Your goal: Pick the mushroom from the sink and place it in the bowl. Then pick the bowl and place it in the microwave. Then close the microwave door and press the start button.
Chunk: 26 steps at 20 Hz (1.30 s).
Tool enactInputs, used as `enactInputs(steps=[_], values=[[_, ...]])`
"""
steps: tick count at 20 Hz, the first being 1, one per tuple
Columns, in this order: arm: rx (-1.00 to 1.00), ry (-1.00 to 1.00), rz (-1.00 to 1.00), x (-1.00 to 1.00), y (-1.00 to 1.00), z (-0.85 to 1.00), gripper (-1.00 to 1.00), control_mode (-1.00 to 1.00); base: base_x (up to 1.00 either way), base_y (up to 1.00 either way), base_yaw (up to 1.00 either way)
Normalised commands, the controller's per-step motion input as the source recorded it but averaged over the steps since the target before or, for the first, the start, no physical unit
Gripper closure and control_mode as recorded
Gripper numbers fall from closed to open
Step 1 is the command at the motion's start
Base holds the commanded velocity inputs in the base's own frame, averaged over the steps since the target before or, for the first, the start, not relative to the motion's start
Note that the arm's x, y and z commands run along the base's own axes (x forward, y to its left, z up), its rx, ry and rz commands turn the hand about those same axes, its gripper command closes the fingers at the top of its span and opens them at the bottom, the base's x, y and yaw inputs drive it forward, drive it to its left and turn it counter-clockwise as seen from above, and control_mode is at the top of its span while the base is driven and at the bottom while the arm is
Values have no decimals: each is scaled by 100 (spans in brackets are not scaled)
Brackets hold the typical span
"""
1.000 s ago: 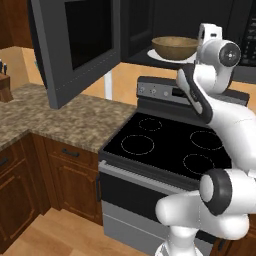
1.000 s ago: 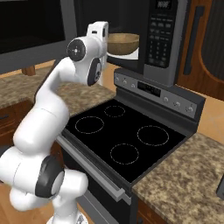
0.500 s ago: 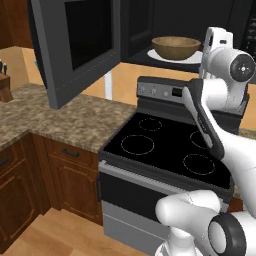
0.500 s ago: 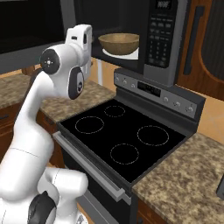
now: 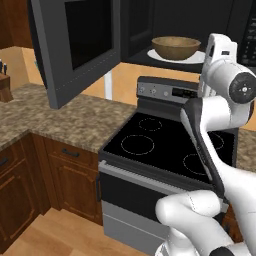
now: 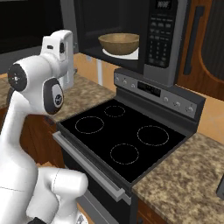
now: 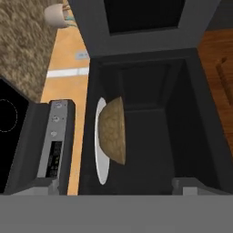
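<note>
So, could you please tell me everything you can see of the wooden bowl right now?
The bowl is wide, round and light brown, wood by its look, with a darker inside. It stands upright on the white turntable plate inside the microwave, whose door hangs open. Only the plate touches it. From the hand view it appears rolled sideways, showing its speckled outer wall. Whether anything lies inside cannot be made out.

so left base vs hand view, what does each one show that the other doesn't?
Left base alone: the lower wooden cabinets, all four stove burner rings, a knife block at the far left edge.

Hand view alone: a pale pot on the counter and, at the bottom, the gripper's dark finger tips.

Both: the bowl on the white turntable plate inside the microwave, and the microwave door swung open.
</note>
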Motion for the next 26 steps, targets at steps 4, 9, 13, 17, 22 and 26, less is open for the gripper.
enactInputs(steps=[4, 9, 13, 17, 22, 26], values=[[1, 0, -10, -66, 61, 0, -100, -100, 0, 0, 0], [0, -1, -10, -65, 63, 0, -100, -100, 0, 0, 0], [0, -6, -10, -69, 51, 0, -100, -100, 0, 0, 0], [0, -11, -10, -74, 36, 0, -100, -100, 0, 0, 0], [0, -8, -7, -59, 58, 0, -100, -100, 0, 0, 0], [3, -4, -7, -43, 66, 0, -100, -100, 0, 0, 0]])
